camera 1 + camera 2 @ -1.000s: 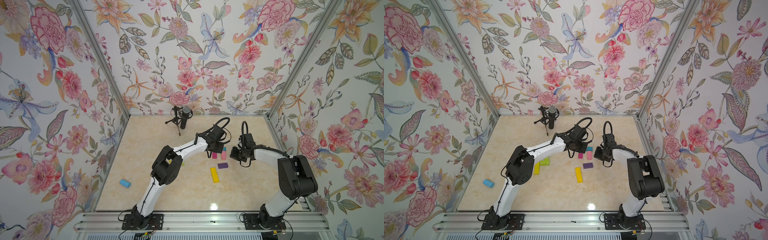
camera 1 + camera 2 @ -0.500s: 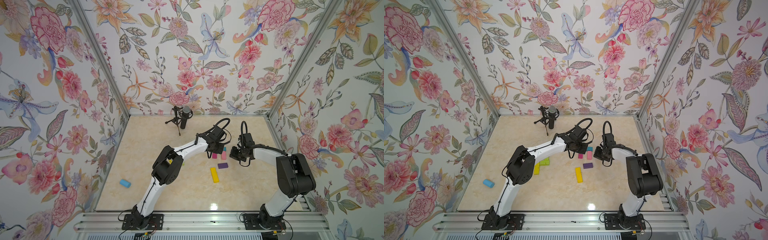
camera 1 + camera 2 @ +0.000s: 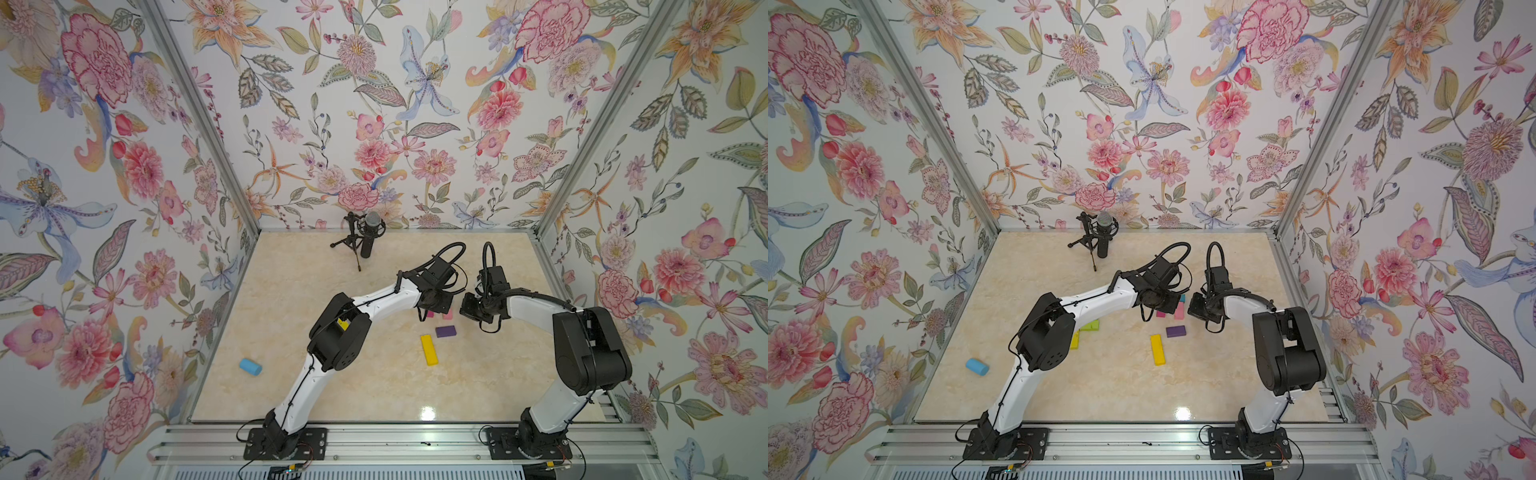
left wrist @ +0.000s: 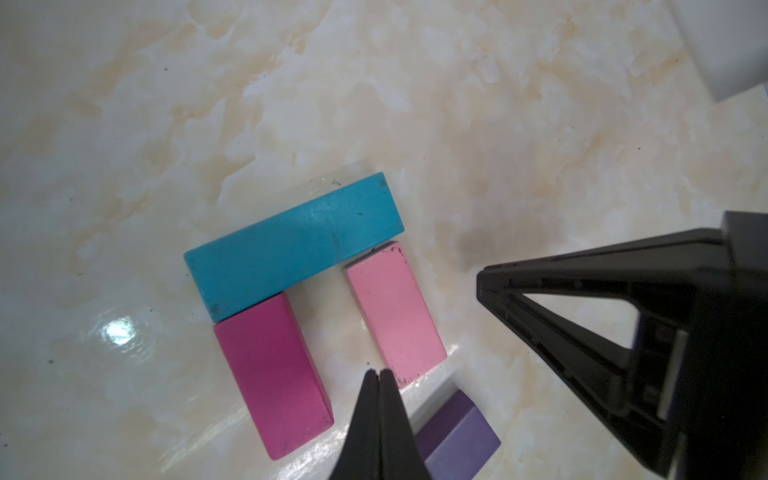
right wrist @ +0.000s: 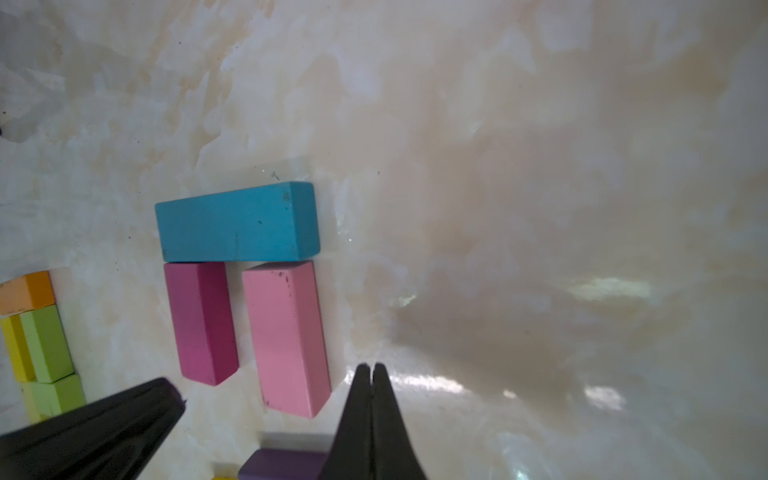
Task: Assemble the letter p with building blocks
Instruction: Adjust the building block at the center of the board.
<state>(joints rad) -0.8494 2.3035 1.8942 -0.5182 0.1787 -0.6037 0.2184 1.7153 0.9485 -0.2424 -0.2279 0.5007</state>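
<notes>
- Nothing much has moved since a second ago: both arms sit in nearly the same pose, and the blocks lie where they were.
- Left gripper (image 4: 378, 372): jaws pressed together, empty. Tip is by the free ends of magenta block (image 4: 270, 374) and pink block (image 4: 392, 311). Contact with table (image 4: 415, 104) cannot be told.
- Right gripper (image 5: 371, 368): jaws likewise closed, empty, just beside the pink block's free end.
- Teal block (image 4: 293, 245) lies across the other ends of magenta and pink. Magenta touches it; pink touches or nearly so. Narrow gap between magenta and pink.
- Purple block (image 4: 457, 432): near pink's free end, apart. Partly behind a gripper and cut by the frame edge in both wrist views.
- In both top views the left wrist hides most of this group.
- Yellow block (image 3: 429, 350): alone, near purple, on the robot's side of it.
- Lime blocks (image 3: 1090, 325) and orange block (image 5: 25, 291): clustered by the left elbow, half hidden; count unclear.
- Blue cylinder (image 3: 250, 367): well apart, near the robot's left wall. Mic (image 3: 368, 237) at the back.
</notes>
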